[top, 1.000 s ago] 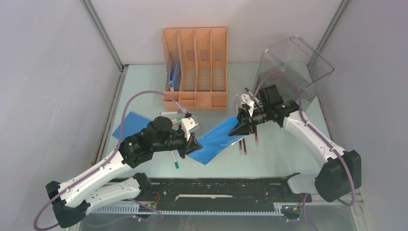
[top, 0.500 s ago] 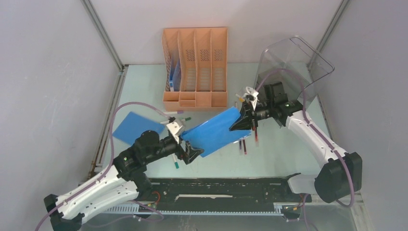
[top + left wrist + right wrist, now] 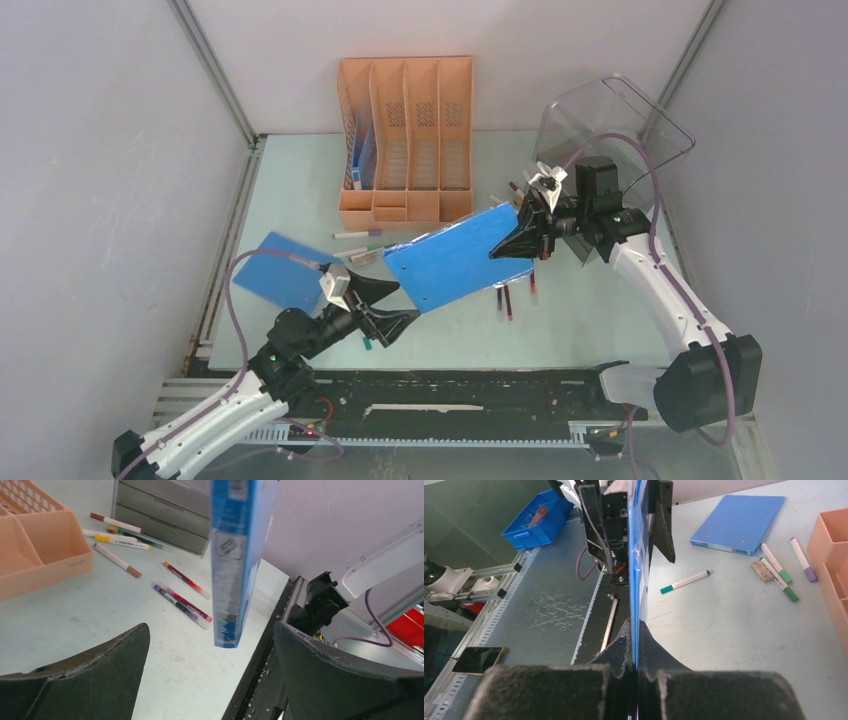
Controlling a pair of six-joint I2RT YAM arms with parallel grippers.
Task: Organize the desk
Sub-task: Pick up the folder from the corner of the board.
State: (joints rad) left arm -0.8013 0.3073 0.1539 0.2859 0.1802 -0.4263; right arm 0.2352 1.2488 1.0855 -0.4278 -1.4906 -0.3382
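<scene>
Above the pale green desk (image 3: 600, 320) a blue folder (image 3: 455, 260) hangs tilted, and my right gripper (image 3: 515, 240) is shut on its right edge. The right wrist view shows that folder (image 3: 636, 555) edge-on, pinched between the right gripper (image 3: 634, 640) jaws. My left gripper (image 3: 407, 303) stands open just short of the folder's near-left corner. From the left wrist the folder (image 3: 235, 570) hangs ahead of the wide-apart fingers (image 3: 100, 665), touching neither. A second blue folder (image 3: 285, 270) lies flat at the left.
An orange file rack (image 3: 405, 140) stands at the back, holding blue items in its left slot. A clear smoky bin (image 3: 610, 130) stands back right. Pens (image 3: 505, 300) and markers (image 3: 360, 236) lie scattered mid-desk, with a green marker (image 3: 684, 581) near the left arm. A black rail (image 3: 450, 395) runs along the front.
My left gripper opened, let go of the folder and stayed close to its near-left corner. My right gripper shut on the folder's right edge and lifted it up and to the back right.
</scene>
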